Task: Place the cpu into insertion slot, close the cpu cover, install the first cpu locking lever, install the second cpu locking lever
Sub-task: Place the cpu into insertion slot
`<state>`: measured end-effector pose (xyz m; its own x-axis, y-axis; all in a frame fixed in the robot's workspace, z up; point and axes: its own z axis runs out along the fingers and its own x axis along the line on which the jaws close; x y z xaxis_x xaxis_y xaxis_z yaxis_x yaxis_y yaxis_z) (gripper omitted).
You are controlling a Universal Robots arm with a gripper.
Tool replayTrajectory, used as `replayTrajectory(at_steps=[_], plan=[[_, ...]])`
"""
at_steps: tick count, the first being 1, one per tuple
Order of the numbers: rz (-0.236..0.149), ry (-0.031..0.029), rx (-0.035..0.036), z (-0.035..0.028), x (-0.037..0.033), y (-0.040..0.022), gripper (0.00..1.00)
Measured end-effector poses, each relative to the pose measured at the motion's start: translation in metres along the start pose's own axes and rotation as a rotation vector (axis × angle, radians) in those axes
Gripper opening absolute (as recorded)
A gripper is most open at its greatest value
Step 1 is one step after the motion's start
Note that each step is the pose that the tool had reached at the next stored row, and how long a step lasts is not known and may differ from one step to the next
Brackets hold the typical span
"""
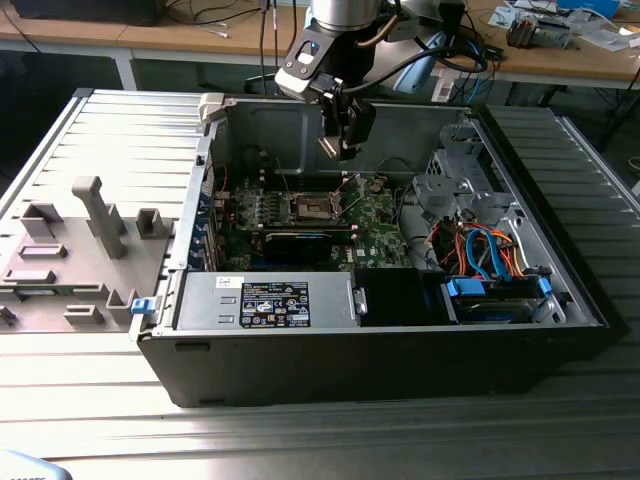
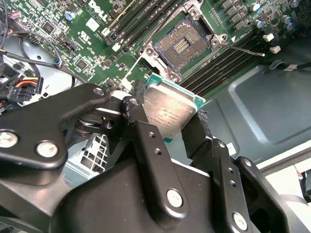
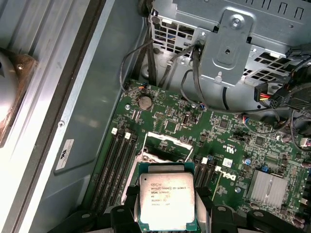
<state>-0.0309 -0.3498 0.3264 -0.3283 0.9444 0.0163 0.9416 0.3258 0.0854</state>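
Note:
My gripper (image 1: 338, 150) hangs inside the open computer case, above the green motherboard (image 1: 375, 225). It is shut on the cpu (image 2: 170, 111), a flat square chip with a silvery top, pinched by its edges between the two black fingers (image 2: 135, 114). The cpu (image 3: 166, 201) stays well above the board. The insertion slot (image 2: 182, 43) lies uncovered below it, a dark square with a silver rim; in the exterior view the slot (image 1: 311, 207) sits just below and to the left of the gripper. The cpu cover (image 3: 167, 139) stands raised at the slot's edge. A thin wire lever (image 2: 243, 48) sticks out beside the slot.
Black memory slots (image 3: 116, 160) flank the slot. A metal drive cage (image 1: 465, 180) with orange and blue cables (image 1: 480, 250) fills the case at the exterior view's right. The power supply (image 1: 265, 300) lies along the front. A grey fixture tray (image 1: 70, 250) sits outside, left.

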Motion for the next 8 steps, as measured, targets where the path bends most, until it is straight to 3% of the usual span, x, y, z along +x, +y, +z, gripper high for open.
replayTrajectory(at_steps=[2,3,4,6,8], plan=[[0.005,-0.0004,-0.0002,0.0001,0.0000,0.0000,0.55],[0.003,-0.0365,0.0151,0.0002,-0.0001,0.0004,0.55],[0.007,-0.0529,0.0463,0.0010,-0.0002,0.0003,0.55],[0.013,-0.0492,0.0600,0.0016,-0.0002,0.0003,0.55],[0.027,-0.0489,0.0638,0.0020,-0.0001,0.0002,0.55]])
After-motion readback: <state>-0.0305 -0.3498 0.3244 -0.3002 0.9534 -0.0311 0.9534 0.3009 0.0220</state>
